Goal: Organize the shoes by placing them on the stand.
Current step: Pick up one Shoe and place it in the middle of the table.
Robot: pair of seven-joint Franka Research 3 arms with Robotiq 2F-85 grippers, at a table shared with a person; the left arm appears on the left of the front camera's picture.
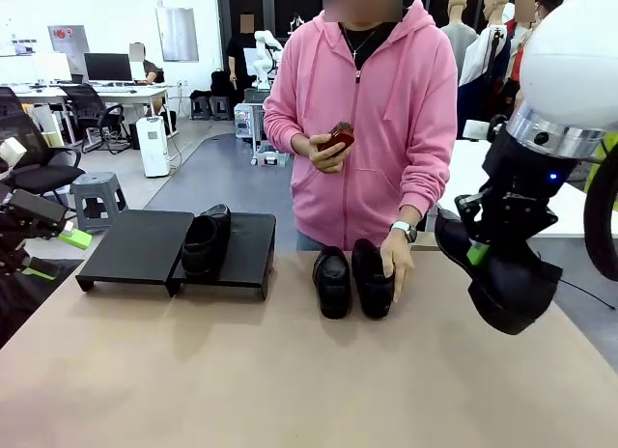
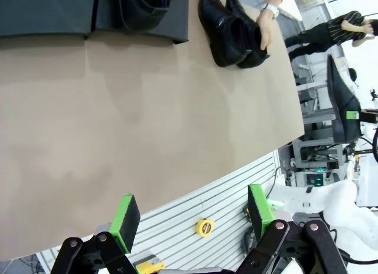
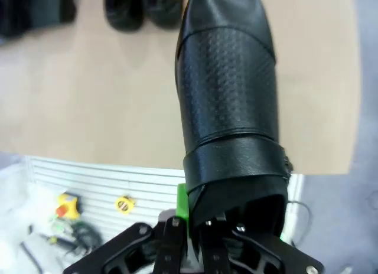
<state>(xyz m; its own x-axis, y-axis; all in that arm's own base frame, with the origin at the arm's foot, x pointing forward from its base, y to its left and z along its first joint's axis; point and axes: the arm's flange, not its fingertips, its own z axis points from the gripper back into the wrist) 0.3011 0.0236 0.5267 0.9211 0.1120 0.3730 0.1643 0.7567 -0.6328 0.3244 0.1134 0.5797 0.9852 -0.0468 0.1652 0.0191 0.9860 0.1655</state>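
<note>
The stand is two low black platforms side by side, the left one bare, the right one bearing one black shoe. Two more black shoes stand together mid-table, with the person's hand on the right one. At the right, above the table, my right gripper is shut on a fourth black shoe; the right wrist view shows that shoe rising between the fingers. My left gripper is open at the far left edge; its green pads stand wide apart.
The person in a pink hoodie stands at the far side, holding a small dark red object in the other hand. The tan table has free room in front. In the left wrist view, a slatted panel lies below the table edge.
</note>
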